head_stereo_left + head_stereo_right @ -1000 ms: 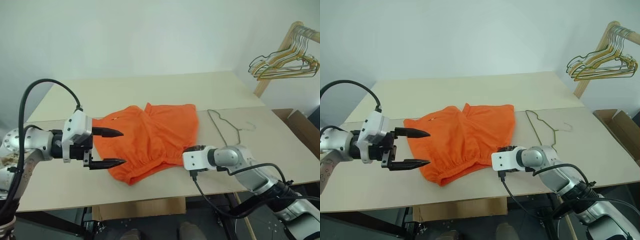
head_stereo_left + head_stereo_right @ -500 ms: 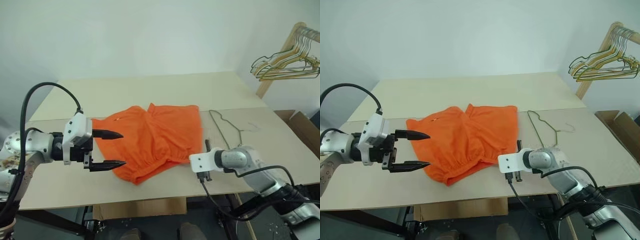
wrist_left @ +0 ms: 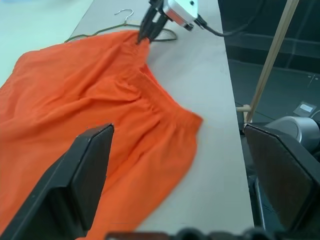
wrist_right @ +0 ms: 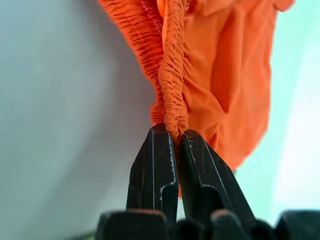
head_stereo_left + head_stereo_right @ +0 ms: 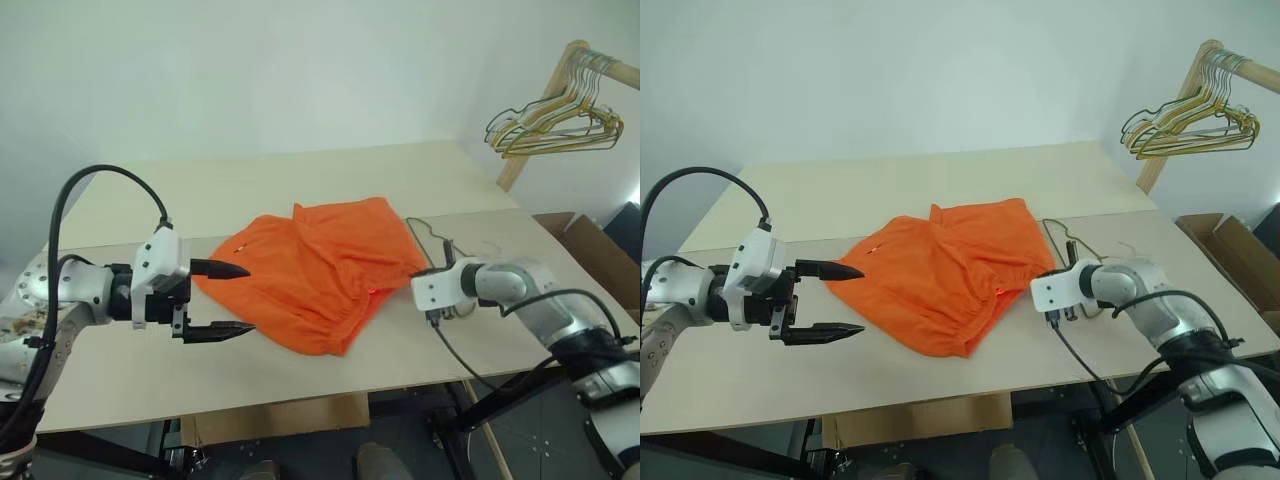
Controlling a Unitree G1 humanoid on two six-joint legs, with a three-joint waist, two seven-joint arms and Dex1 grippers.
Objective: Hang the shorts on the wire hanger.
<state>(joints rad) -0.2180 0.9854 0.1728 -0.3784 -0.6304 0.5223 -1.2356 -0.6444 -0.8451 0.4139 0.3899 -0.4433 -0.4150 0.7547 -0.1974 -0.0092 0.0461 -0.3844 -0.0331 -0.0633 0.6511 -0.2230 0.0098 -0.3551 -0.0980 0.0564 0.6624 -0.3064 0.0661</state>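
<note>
The orange shorts (image 5: 310,270) lie spread on the middle of the table. My right gripper (image 4: 171,131) is shut on their gathered waistband at the right corner, and the fabric rises in a bunched fold from the pinch. The left wrist view shows that same gripper (image 3: 141,37) at the far end of the waistband. The thin wire hanger (image 5: 428,228) lies flat just right of the shorts, with the shorts' edge and my right gripper over part of it. My left gripper (image 5: 248,297) stands open and empty at the shorts' left edge.
A wooden rack at the back right carries a bunch of gold and green wire hangers (image 5: 545,125). A cardboard box (image 5: 585,240) sits beyond the table's right side. The table (image 5: 300,180) has bare surface behind the shorts and along its front edge.
My right gripper has closed on the waistband and moved right and away from me, pulling the shorts' right corner toward the hanger. My left gripper stayed put.
</note>
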